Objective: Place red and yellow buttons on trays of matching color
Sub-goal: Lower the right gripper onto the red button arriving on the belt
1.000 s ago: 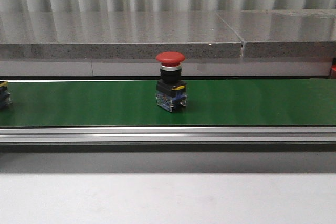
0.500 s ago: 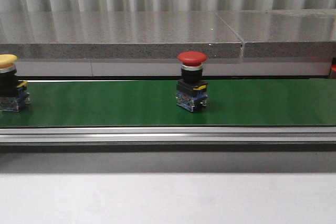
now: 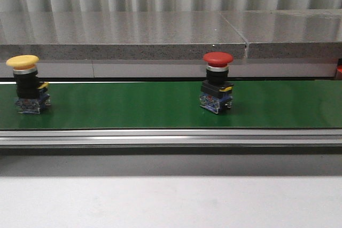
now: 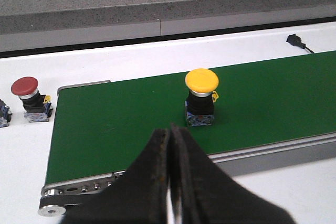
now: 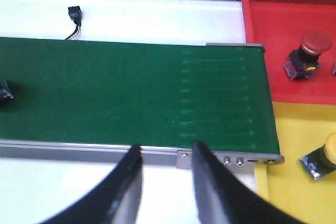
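Buttons riding a green belt (image 3: pixel 133 105), both hands empty.

Left hand (image 4: pixel 170 135) has its fingers pressed together, hovering over the belt's near rail; a yellow button (image 4: pixel 201 97) stands upright on the belt just beyond its tips, and a red button (image 4: pixel 30 99) sits on the white desk (image 4: pixel 21 145) off the belt's end, well off to that hand's side. Right hand (image 5: pixel 167 153) is spread, poised at the belt edge; past the belt's end lie a red tray (image 5: pixel 273 40) holding a red-capped button (image 5: pixel 304 53) and a yellow tray (image 5: pixel 294 129) with an upright yellow-capped button (image 5: pixel 323 158). In the front view another red button (image 3: pixel 216 89) stands upright mid-belt.
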